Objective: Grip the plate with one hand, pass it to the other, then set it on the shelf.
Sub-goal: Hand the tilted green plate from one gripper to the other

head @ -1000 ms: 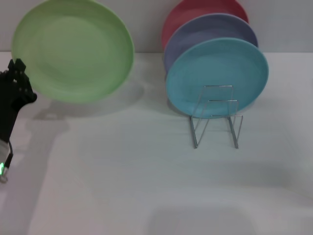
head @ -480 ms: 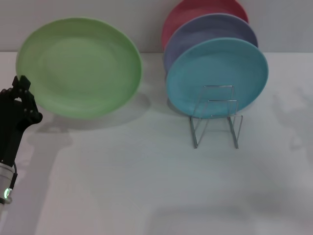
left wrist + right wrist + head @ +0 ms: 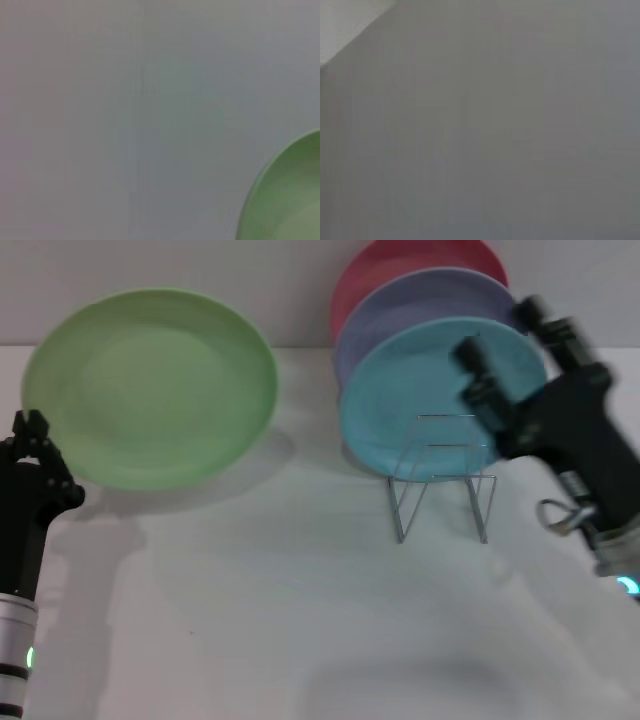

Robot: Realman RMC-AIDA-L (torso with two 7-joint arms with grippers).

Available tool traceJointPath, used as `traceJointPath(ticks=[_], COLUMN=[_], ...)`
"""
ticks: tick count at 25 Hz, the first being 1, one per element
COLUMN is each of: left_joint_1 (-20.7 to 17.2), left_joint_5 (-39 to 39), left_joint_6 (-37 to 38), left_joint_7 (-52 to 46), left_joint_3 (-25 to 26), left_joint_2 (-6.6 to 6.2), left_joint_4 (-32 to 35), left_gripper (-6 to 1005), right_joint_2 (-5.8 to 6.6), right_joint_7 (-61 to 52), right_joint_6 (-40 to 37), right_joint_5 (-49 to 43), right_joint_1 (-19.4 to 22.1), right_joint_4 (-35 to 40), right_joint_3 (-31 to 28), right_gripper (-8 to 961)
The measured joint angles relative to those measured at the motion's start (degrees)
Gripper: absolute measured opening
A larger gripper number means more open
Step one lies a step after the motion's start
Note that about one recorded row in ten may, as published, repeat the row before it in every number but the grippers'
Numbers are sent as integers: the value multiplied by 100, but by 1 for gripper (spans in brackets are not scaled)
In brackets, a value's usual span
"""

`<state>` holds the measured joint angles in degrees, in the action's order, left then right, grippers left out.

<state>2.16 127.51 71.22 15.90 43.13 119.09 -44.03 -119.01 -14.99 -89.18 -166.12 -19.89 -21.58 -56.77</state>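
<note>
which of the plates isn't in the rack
The light-green plate, held up at the left by the left gripper. The turquoise, lavender and red plates stand together at the wire rack.

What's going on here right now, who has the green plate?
The left pincer holds the light-green plate by its lower left edge, lifted and tilted toward the camera, left of the rack. The right pincer is up in front of the turquoise plate, above the wire rack, with its fingers spread and nothing in them. The rack's front slots are free; turquoise, lavender and red plates stand behind. The handover is not yet done.
</note>
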Motion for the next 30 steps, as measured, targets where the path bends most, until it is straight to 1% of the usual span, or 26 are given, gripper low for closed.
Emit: traceJointPath(ticks=[5,14,16,17,22,30], left_joint_1=[34,8,16,49,109,92], left_joint_5=[-442,-863,-906,-1134,-1563,-1746], left_joint_6=[207,577,593,688,911,1048], left_joint_7=[73,213,280,531,863,959], left_joint_3=[-257,-660,-706,-907,-1214,-1396], left_joint_2=[0,0,1,0,0,0], left_joint_4=[25,43,41,11,-38,-54], left_gripper=[32,32,32,32,32,32], right_joint_2=[9,7,1,-6,-17,-53], right_joint_7=[-294,-619,-672,-708,-792,-905], right_joint_6=[575,999,1175,1272,1802,2621], right_joint_5=[0,20,33,39,52,41], right_joint_1=[-323,-571,-623,-656,-746,-1040], right_joint_4=[-83,-124,-134,-147,-312,-388], right_joint_3=[440,630,640,644,671,864], right_gripper=[680,680,680,680,680,680])
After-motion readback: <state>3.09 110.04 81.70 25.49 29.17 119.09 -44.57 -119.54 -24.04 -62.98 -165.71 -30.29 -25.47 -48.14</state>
